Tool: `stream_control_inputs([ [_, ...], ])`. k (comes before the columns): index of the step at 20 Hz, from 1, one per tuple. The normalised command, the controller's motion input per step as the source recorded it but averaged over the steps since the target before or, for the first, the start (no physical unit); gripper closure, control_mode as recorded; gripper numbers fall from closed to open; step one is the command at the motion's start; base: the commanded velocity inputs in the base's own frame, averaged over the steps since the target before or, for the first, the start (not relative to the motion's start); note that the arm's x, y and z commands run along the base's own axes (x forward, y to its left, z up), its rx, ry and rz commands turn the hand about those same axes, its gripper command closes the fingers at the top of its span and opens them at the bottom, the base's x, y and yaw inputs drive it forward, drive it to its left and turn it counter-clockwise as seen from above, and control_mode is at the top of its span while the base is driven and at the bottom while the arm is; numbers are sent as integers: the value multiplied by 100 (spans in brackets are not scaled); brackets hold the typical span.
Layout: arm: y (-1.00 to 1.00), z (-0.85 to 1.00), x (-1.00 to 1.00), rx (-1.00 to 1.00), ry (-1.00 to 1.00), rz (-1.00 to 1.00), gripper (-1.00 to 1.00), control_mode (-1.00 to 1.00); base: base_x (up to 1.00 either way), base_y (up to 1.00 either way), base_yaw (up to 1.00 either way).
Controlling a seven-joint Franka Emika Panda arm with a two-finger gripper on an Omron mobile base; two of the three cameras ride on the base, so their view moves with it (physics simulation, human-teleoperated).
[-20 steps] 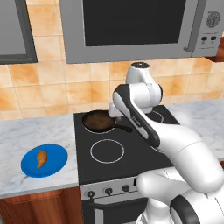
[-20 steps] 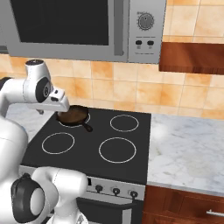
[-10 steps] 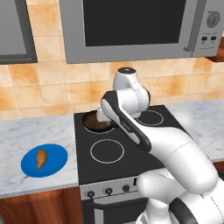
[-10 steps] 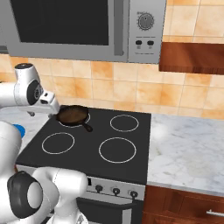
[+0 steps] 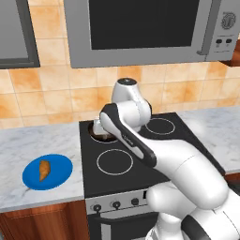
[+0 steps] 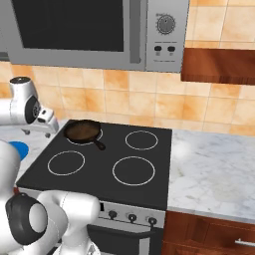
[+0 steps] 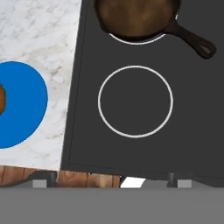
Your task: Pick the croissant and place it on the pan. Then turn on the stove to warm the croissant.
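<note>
Croissant (image 5: pixel 44 169) — small golden-orange pastry, lying on a round blue plate (image 5: pixel 58 169) on the marble counter (image 5: pixel 33 145) to the left of the stove (image 6: pixel 94 172). In the hand view only its edge shows at the left border (image 7: pixel 1 99). Untouched; not yet picked.

Pan (image 6: pixel 82 131) — dark round frying pan on the rear left burner ring, short black handle pointing toward the middle of the cooktop. Empty inside, seen from above in the hand view (image 7: pixel 136 16). Well apart from the plate, with the stove's left edge and a strip of counter between them.

Stove — black flat cooktop, four white burner rings, silver front panel with small dark knobs (image 6: pixel 131 217). Front left ring (image 7: pixel 135 101) bare, directly under the hand camera.

Gripper (image 6: pixel 36 131) — carried high at the left side of the stove, above the cooktop. Jaws stand wide apart and hold nothing.

Microwave (image 5: pixel 145 28) — grey, mounted above the stove; no part in the task.

Step in hand — the approach to the croissant, first of three. Placing and the knob are both ahead.

Next move, as a judgement: carry the hand further left until the pastry sits between the fingers, descend over the plate, and close across the pastry's narrow width. It is small and low, so the fingertips must come almost to the plate.
</note>
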Motion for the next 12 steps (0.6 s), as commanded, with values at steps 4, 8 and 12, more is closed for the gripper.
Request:
stream_control_inputs([
  [4,34,-15,-8,7,0,0,-100,-100,0,0,0],
  [8,34,-14,-4,6,0,0,-100,-100,0,0,0],
  [12,37,-19,-4,8,0,0,-100,-100,0,0,0],
])
